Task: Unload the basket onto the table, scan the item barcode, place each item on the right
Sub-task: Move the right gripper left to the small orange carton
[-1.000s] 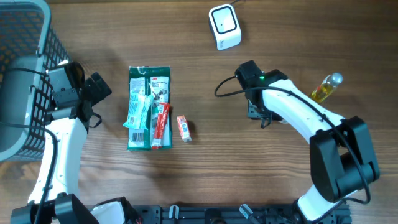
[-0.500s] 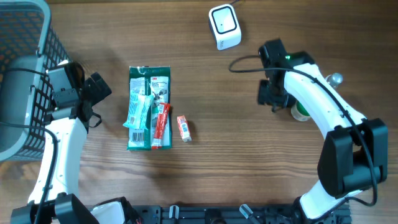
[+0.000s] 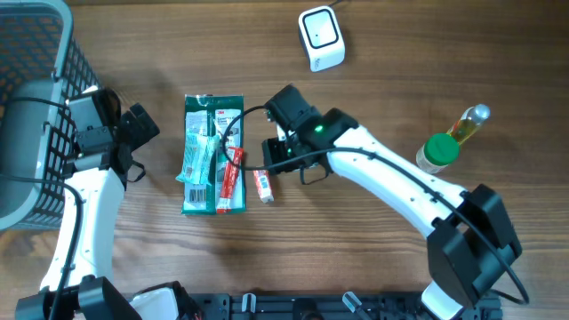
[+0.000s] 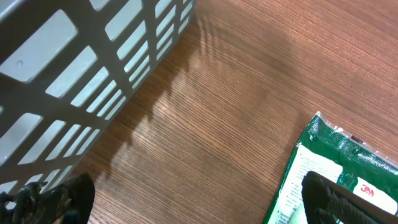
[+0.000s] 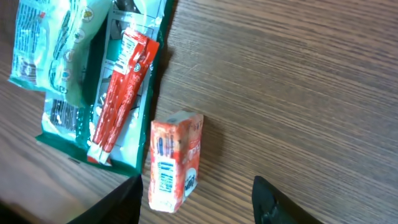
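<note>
so: one green packet (image 3: 228,120), one red sachet (image 3: 231,174), one orange box (image 3: 263,183).

Soft, even overhead light leaves only faint, diffuse shadows under the right arm (image 3: 391,178) on the wooden tabletop (image 3: 356,267). The white scanner (image 3: 321,37) near the far edge looks almost washed out. In the left wrist view the basket (image 4: 74,56) throws a slatted shadow onto the wood beside it, and the dark fingertips (image 4: 56,199) at the bottom corners are blurred. The right wrist view is sharp on the small red box (image 5: 175,158); the glossy packets (image 5: 62,56) catch pale reflections.
</note>
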